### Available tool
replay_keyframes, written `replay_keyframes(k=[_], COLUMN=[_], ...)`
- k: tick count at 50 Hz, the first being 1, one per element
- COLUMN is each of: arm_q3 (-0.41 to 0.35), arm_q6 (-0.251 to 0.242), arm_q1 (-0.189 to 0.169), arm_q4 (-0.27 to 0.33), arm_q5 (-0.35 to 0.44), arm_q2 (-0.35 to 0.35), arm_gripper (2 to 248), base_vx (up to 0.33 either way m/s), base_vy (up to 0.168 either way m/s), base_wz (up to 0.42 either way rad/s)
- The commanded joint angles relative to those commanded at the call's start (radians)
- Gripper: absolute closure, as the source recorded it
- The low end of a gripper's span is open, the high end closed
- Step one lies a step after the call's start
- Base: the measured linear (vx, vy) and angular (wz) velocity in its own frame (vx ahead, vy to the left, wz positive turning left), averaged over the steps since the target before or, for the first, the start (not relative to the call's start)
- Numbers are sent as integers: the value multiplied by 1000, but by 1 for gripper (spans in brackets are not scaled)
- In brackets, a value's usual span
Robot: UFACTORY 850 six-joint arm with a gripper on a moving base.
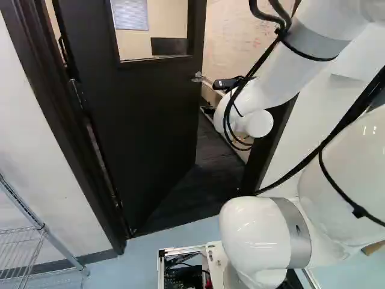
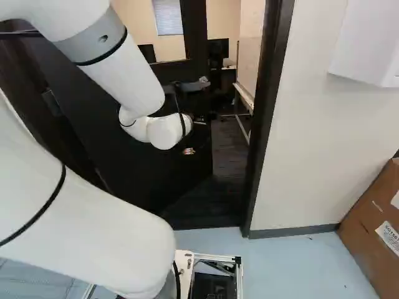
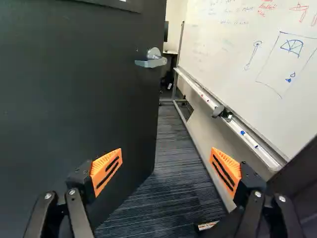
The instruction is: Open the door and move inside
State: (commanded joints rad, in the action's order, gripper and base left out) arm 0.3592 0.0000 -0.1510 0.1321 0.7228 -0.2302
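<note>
The gripper (image 2: 194, 136) reaches into the doorway at the arm's end, small and partly hidden behind the wrist. In the wrist view the gripper (image 3: 166, 168) has its orange-padded fingers wide apart, nothing between them. The black door (image 1: 144, 120) with a window stands partly swung into the room beyond; its face is beside one finger in the wrist view (image 3: 74, 99). Its silver lever handle (image 3: 151, 60) is ahead of the gripper near the door's free edge, untouched. That handle (image 1: 198, 77) also shows just beyond the wrist in the left base view.
The dark door frame (image 2: 265, 118) borders the opening on its right. Inside, a whiteboard (image 3: 247, 59) on a stand with a long tray (image 3: 225, 119) lines the passage. A wire rack (image 1: 45, 232) stands left; a cardboard box (image 2: 374, 224) stands right.
</note>
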Motion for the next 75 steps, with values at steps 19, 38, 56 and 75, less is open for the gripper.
replay_keyframes(k=[19,38,56,75], arm_q3=[0,0,0,0], arm_q6=[0,0,0,0], arm_q1=[0,0,0,0], arm_q4=[0,0,0,0], arm_q5=[0,0,0,0], arm_q2=[0,0,0,0], arm_gripper=[3,3,3,3], base_vx=[95,92,79,76], base_vy=[70,74,72,74], base_wz=[-17,-12,-16,-16])
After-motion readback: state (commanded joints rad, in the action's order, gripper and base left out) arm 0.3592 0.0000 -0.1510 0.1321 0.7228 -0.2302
